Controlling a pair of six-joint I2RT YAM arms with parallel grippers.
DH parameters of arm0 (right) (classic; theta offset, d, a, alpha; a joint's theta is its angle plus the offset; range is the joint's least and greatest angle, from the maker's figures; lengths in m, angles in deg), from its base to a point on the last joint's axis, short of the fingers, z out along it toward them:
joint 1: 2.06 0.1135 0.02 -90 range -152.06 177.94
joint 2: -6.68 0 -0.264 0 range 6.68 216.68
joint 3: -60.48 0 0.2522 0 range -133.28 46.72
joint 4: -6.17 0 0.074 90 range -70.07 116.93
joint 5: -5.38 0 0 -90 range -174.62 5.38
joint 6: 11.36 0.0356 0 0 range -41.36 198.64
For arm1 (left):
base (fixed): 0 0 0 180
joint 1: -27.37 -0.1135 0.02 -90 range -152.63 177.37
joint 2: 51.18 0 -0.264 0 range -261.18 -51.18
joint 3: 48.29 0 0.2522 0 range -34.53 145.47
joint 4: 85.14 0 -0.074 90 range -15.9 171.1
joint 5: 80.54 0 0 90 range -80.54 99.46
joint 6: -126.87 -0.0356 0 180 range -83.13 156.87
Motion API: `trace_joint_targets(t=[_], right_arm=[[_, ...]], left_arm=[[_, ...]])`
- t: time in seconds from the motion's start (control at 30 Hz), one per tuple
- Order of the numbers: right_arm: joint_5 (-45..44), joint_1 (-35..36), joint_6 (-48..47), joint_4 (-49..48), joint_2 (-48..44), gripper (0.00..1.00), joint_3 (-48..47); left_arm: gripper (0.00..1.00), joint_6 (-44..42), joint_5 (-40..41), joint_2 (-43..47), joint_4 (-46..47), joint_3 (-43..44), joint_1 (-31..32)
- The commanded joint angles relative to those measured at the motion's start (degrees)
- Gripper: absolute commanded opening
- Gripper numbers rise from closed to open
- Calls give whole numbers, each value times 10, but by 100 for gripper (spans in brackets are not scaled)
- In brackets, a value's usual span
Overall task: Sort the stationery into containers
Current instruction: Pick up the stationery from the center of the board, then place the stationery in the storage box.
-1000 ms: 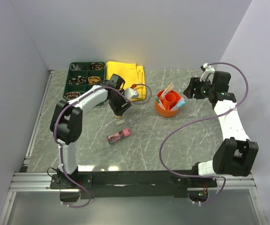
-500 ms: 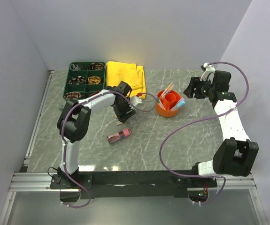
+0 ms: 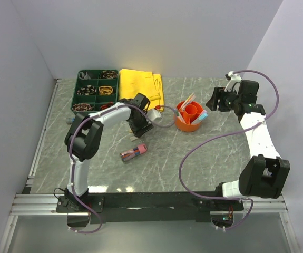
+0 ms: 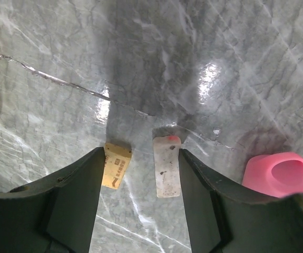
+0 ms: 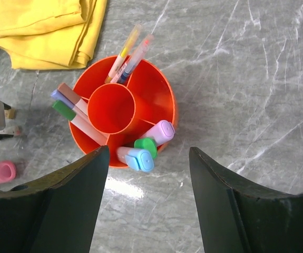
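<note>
Overhead camera spans the table (image 3: pixel 156 168); wrist cameras look down at an angle (right shares pot (image 3: pixel 184 126)).

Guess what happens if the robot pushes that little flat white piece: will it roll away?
Probably not: the white piece looks flat-sided, so it should slide rather than roll. It looks thin and small, so likely light, and the table is glossy, so it may skid.

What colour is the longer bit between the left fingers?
Longer bit: off-white, red spot at one end; left wrist view shows it best.
</note>
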Motion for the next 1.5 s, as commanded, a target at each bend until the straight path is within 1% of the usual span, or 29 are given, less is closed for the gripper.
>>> trace_joint_targets(t=[0.0,0.13,0.27,0.53,0.6,0.63,0.7,0.73,0.8,0.83,0.9,0.93,0.97,1.0,1.03,1.07,1.1,1.2,1.23,1.27,1.3,1.33,1.37,1.4,1.43,1.47], right_arm=[[-5,1,-8,-10,-29,70,6],[-5,1,-7,-11,-36,70,17],[-5,1,-7,-11,-39,70,20],[-5,1,-4,-14,-37,70,20],[-4,1,-3,-16,-37,70,20],[-3,1,-3,-16,-37,70,20],[-3,1,-3,-15,-37,70,18],[-3,1,-3,-15,-38,70,18],[-4,1,-3,-15,-39,70,17],[-5,1,-3,-16,-39,70,16],[-6,1,-5,-14,-44,70,16],[-8,1,-6,-14,-45,70,16],[-11,0,-8,-14,-49,70,17],[-12,0,-10,-12,-51,70,19],[-13,0,-10,-11,-53,70,20],[-16,-2,-11,-11,-58,70,21],[-17,-3,-11,-13,-61,70,26],[-20,-6,-8,-15,-71,70,34],[-20,-7,-7,-17,-73,70,38],[-21,-8,-5,-17,-80,70,40],[-22,-9,-6,-17,-83,70,43],[-25,-10,-7,-15,-86,71,44],[-27,-11,-7,-15,-90,70,45],[-28,-13,-10,-11,-93,70,45],[-31,-14,-10,-9,-95,71,45],[-33,-15,-12,-7,-97,71,46]], left_arm=[[61,15,-25,-6,-3,-45,29],[60,25,-26,-8,-6,-51,32],[56,26,-25,-7,-11,-57,32],[53,43,-32,-8,-9,-69,32],[50,46,-31,-7,-7,-71,32],[48,46,-32,-7,-6,-69,32],[38,46,-33,-7,-11,-66,32],[28,46,-38,-6,-14,-57,32],[18,41,-42,-6,-32,-45,32],[10,39,-51,-4,-40,-26,32],[3,32,-71,2,-71,3,32],[1,31,-82,4,-83,41,32],[1,25,-110,7,-99,68,32],[1,24,-121,4,-127,97,32],[1,24,-136,0,-146,168,32],[1,20,-157,-15,-159,207,32],[1,20,-162,-26,-186,293,33],[1,12,-198,-77,-218,431,37],[1,13,-206,-86,-207,489,39],[1,13,-223,-87,-184,499,39],[1,11,-256,-79,-156,473,39],[1,14,-272,-48,-64,443,40],[1,22,-288,-30,-11,409,42],[1,27,-320,-12,40,341,44],[1,34,-328,17,101,311,51],[1,51,-332,27,199,285,55]])
